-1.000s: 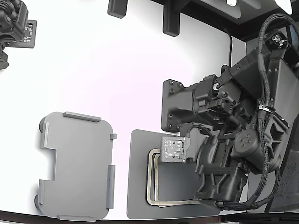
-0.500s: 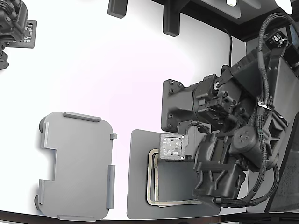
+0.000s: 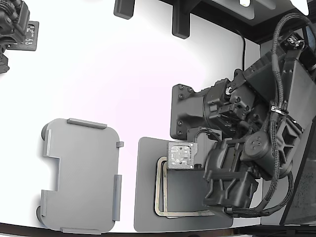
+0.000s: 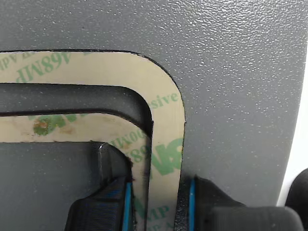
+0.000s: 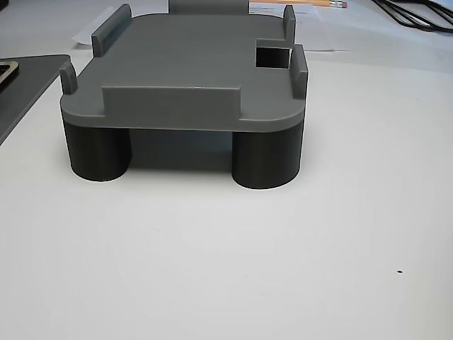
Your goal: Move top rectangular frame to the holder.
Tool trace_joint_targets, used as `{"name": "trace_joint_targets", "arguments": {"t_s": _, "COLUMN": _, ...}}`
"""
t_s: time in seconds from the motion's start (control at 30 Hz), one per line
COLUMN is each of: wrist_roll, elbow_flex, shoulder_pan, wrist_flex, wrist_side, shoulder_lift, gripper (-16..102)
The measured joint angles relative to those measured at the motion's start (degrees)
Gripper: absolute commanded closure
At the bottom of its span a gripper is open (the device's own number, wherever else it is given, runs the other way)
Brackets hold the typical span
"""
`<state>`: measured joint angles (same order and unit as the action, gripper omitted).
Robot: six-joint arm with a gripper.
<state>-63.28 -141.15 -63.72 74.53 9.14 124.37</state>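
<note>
— While the arm is leaning low over the dark grey mat (image 3: 148, 197), where is the top rectangular frame (image 3: 158, 190) lying?
— It is lying flat on that mat, at the exterior view's right, with another tan frame (image 4: 72, 126) partly under it, and the arm is covering its far side.
— And the gripper (image 4: 159, 204)?
— Its two dark fingers are straddling the frame's band in the wrist view, one finger (image 4: 103, 207) sitting inside the band, the other outside. They are still open around it, not yet pinching it.
— The holder (image 3: 81, 175)?
— It is standing bare on the white table (image 3: 123, 74), well apart toward the exterior view's left, and is resting on round dark feet (image 5: 265, 159).
</note>
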Motion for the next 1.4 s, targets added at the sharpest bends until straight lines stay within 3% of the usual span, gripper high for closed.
{"name": "trace_joint_targets", "arguments": {"t_s": 0.63, "wrist_roll": -0.4, "elbow_flex": 0.0, "shoulder_pan": 0.5, "wrist_flex": 1.5, "wrist_side": -0.2, "shoulder_lift": 1.8, "gripper": 52}}
{"name": "trace_joint_targets", "arguments": {"t_s": 1.03, "wrist_roll": 0.3, "elbow_flex": -0.8, "shoulder_pan": 1.7, "wrist_flex": 1.0, "wrist_side": -0.3, "shoulder_lift": 2.1, "gripper": 67}}
{"name": "trace_joint_targets", "arguments": {"t_s": 1.2, "wrist_roll": 0.6, "elbow_flex": -0.9, "shoulder_pan": 2.2, "wrist_flex": 1.0, "wrist_side": -0.7, "shoulder_lift": 2.4, "gripper": 96}}
{"name": "trace_joint_targets", "arguments": {"t_s": 1.4, "wrist_roll": 0.0, "elbow_flex": 1.5, "shoulder_pan": 2.3, "wrist_flex": 3.2, "wrist_side": -1.8, "shoulder_lift": 2.4, "gripper": 96}}
